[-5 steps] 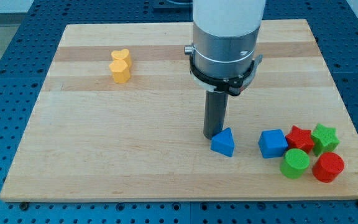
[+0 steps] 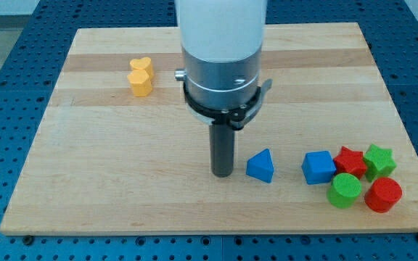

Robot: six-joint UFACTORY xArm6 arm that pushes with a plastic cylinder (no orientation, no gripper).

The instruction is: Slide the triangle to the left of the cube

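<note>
A blue triangle lies on the wooden board near the view's bottom, right of centre. A blue cube sits a short gap to its right. My tip rests on the board just left of the blue triangle, a small gap apart from it. The rod and the arm's wide grey collar rise above the tip.
A yellow heart block sits at the view's upper left. Right of the blue cube is a tight cluster: a red star, a green star, a green cylinder and a red cylinder, near the board's right edge.
My tip has moved left and slightly down, from touching the triangle's upper left to a spot clear of its left side. The blocks have not moved.
</note>
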